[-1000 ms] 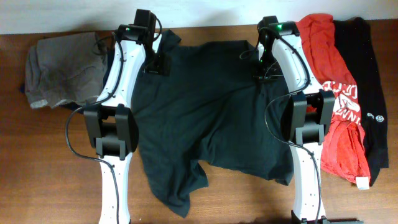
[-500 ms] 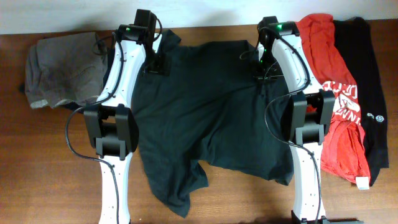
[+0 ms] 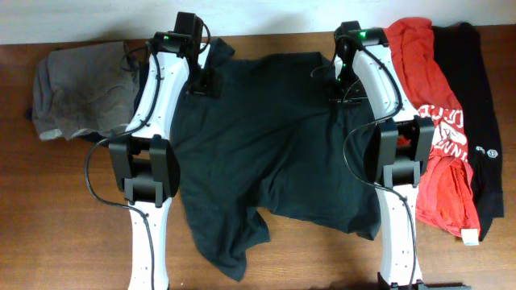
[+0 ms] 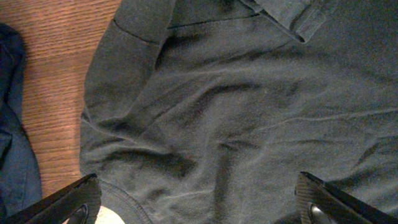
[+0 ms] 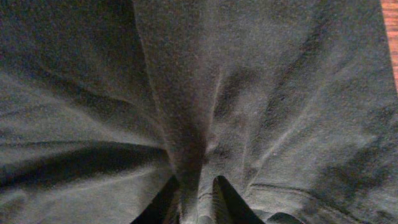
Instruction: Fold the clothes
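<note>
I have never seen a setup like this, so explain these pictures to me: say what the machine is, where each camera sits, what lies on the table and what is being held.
This is a robot with a left arm and a right arm, each ending in a two-finger gripper. The wide picture looks straight down on the wooden table. The other two pictures come from cameras on the wrists, looking past each arm's own fingers. A dark T-shirt lies spread between the arms. A grey garment lies to the left, and a red shirt and a black garment to the right. The left gripper stands wide open over the T-shirt and holds nothing. The right gripper is nearly closed and pinches a raised ridge of the same T-shirt.
</note>
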Robot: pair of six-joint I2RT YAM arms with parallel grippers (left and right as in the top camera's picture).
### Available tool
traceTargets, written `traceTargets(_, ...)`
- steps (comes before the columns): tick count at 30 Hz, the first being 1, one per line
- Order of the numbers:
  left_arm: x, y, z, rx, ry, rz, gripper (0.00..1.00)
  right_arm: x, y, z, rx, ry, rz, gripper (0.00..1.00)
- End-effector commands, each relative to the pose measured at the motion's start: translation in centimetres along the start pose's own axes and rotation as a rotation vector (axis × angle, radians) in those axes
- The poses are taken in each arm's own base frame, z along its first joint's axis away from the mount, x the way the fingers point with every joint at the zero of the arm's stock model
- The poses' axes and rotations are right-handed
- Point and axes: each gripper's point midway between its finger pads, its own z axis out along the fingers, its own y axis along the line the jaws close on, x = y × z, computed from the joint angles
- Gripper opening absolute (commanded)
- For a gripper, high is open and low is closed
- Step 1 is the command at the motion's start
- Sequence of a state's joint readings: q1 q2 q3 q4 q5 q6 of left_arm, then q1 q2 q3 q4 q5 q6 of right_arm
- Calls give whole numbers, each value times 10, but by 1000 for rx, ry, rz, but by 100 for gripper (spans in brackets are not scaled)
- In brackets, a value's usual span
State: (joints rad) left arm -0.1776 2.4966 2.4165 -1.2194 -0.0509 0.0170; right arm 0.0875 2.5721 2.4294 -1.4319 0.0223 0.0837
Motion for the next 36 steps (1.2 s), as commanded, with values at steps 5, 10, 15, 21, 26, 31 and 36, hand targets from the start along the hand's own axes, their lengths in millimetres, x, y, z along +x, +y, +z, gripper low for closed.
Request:
traceTargets(5, -4, -4, -2, 15, -13, -7, 99, -7, -2, -26, -1, -63, 5, 7)
traceTargets(10, -4, -4, -2, 14, -13, -7, 99, -5, -3, -26, 1, -51, -20, 8)
traceTargets(15, -4, -4, -2, 14, -13, -7, 99, -3, -3, -26, 2, -44, -24, 4)
traceTargets(21, -4, -4, -2, 14, -13, -2, 99, -10, -10, -51, 3, -93, -32, 4)
traceTargets(26, -4, -3, -2, 11, -13, 0, 99, -30, -27, -91, 1, -224, 5, 4)
traceTargets(31, -4, -3, -2, 11, -12, 0, 99, -56, -44, -101, 11, -339, 39, 4)
traceTargets(36, -3, -3, -2, 11, -8, 1, 99, -94, -75, -112, 39, -502, 106, 4)
